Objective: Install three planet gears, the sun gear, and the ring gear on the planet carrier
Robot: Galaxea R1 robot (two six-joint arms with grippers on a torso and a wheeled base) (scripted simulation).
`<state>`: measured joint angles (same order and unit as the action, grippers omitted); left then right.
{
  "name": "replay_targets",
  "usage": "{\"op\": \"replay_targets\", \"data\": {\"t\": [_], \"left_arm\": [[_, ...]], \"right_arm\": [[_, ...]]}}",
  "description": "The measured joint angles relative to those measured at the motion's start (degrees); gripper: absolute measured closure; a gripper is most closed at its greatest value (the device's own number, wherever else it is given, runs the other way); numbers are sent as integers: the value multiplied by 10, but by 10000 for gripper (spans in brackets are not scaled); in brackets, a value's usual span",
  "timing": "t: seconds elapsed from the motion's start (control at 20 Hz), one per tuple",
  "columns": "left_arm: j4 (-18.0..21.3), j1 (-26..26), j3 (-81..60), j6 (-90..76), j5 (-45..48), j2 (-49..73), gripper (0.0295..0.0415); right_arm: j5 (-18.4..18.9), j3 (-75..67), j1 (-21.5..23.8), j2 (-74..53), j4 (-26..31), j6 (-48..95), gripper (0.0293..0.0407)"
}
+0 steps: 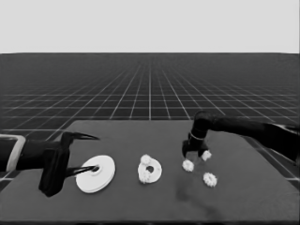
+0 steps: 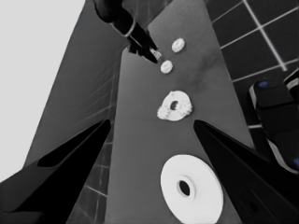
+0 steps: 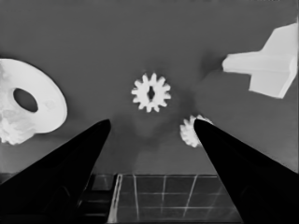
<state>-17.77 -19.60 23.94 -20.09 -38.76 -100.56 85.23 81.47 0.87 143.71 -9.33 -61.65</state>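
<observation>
My two fingers (image 3: 70, 172) are black, and my arm (image 1: 248, 129) is black too. The table (image 1: 140, 201) is dark grey and plain. Every part on it is white: the larger round part (image 1: 96, 174), the smaller round part (image 1: 150, 169), the toothed gears (image 3: 151, 92), the thin white piece (image 3: 264, 67). The floor (image 1: 150, 89) is dark with a pale grid.

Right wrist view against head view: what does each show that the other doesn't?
Only the right wrist view shows the thin white piece plainly, its shape clear, and the open spread of the right gripper with nothing between the fingers. Only the head view shows the larger round part and the left gripper parked above it. Both share the smaller round part carrying gears and two loose gears on the table.
</observation>
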Motion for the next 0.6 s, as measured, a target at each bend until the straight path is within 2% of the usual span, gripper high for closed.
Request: {"op": "replay_targets", "data": {"t": [0.1, 0.2, 0.25, 0.6], "left_arm": [[0, 0, 0, 0, 0, 0, 326], [0, 0, 0, 0, 0, 0, 326], [0, 0, 0, 0, 0, 0, 326], [0, 0, 0, 0, 0, 0, 326]], "right_arm": [[0, 12, 0, 5, 2, 0, 315], [-40, 58, -74, 24, -60, 18, 315], [-50, 74, -91, 30, -72, 25, 315], [-65, 99, -110, 41, -86, 35, 315]]}}
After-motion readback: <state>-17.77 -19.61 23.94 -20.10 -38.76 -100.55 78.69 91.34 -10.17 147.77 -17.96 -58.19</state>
